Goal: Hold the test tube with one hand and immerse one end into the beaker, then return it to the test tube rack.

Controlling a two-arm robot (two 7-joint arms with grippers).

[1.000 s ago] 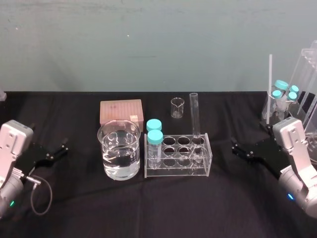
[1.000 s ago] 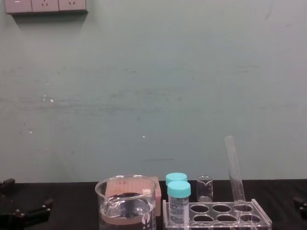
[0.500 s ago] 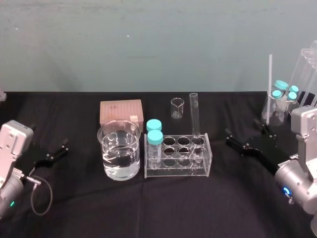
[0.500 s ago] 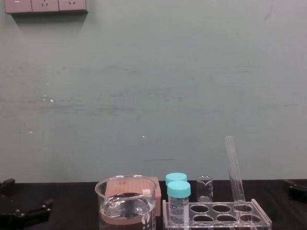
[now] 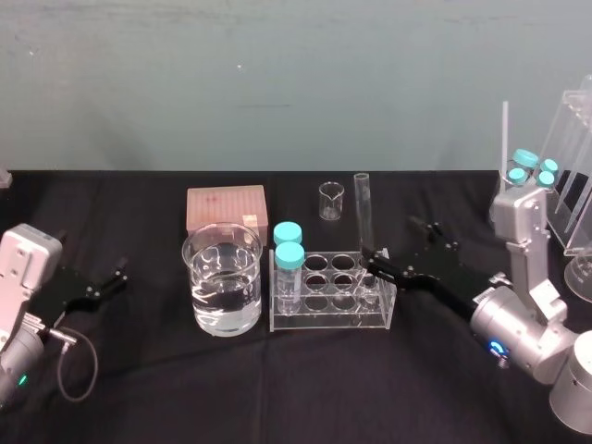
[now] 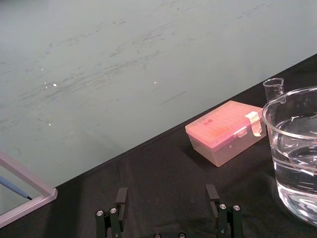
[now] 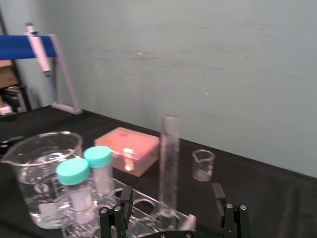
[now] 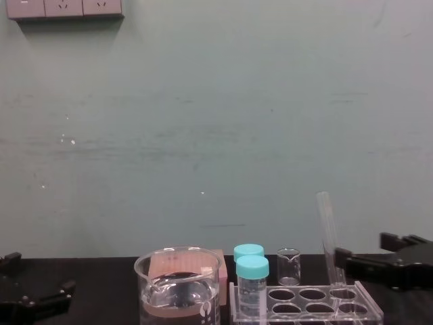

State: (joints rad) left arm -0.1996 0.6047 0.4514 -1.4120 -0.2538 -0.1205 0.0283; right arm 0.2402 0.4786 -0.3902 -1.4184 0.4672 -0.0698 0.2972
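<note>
Reaching for the tube (image 5: 363, 215) is the step in hand: nothing is grasped yet, and both the dip and the return remain undone. The right tool (image 5: 396, 244) hangs low over the surface (image 5: 305, 388) at the right end of the rack (image 5: 329, 322), its fingers spread wide and holding nothing. The tube stands nearly upright in the rack's back right hole. From the right wrist view it looks just ahead of the open fingers, not yet between them. The next move calls for advancing until the fingers flank the glass above the rack, closing gently, then lifting straight up before carrying it to the beaker (image 5: 222, 277) left of the rack. The left tool (image 5: 111, 280) sits parked at the far left, fingers apart.
</note>
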